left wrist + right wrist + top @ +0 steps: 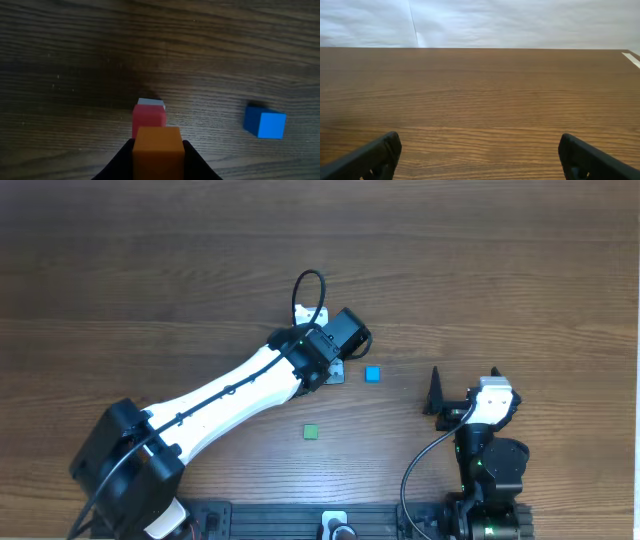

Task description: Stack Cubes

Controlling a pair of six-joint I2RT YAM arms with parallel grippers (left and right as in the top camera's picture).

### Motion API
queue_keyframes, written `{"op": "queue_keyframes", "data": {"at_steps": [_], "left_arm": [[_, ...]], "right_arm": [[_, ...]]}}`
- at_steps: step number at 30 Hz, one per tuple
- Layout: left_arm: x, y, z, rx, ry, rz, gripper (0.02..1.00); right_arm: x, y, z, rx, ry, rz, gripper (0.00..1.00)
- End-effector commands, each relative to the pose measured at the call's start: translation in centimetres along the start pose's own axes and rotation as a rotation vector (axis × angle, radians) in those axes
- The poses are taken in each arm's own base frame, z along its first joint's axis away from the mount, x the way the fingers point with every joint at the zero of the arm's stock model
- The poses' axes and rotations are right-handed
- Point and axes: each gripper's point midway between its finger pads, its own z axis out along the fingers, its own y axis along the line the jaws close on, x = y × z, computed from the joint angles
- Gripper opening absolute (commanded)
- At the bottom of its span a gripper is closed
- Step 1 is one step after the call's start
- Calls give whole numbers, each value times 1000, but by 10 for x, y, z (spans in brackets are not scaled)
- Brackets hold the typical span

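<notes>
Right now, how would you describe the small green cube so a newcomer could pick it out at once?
On the brown wooden table, look between the two arms, near the white left arm. The small green cube sits alone there, nearer the arm bases than the small blue cube, and is the only green one.

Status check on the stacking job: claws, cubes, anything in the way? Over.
Left claw shut on orange cube, close to red cube. Right claw open, empty. Blue cube, green cube lie apart, not blocking.
</notes>
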Motion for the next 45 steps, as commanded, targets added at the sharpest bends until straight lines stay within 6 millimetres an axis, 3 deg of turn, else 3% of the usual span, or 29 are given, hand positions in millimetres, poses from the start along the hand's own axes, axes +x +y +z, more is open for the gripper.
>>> {"op": "queue_keyframes", "data": {"at_steps": [1, 39, 45], "left_arm": [[-6, 5, 4, -27, -21, -22, 49], [-1, 9, 23, -63, 8, -20, 60], [0, 10, 26, -69, 13, -18, 165]], "right_arm": [[1, 0, 0, -2, -2, -4, 993], [1, 0, 0, -2, -2, -4, 993], [1, 0, 0, -2, -2, -4, 991]]}}
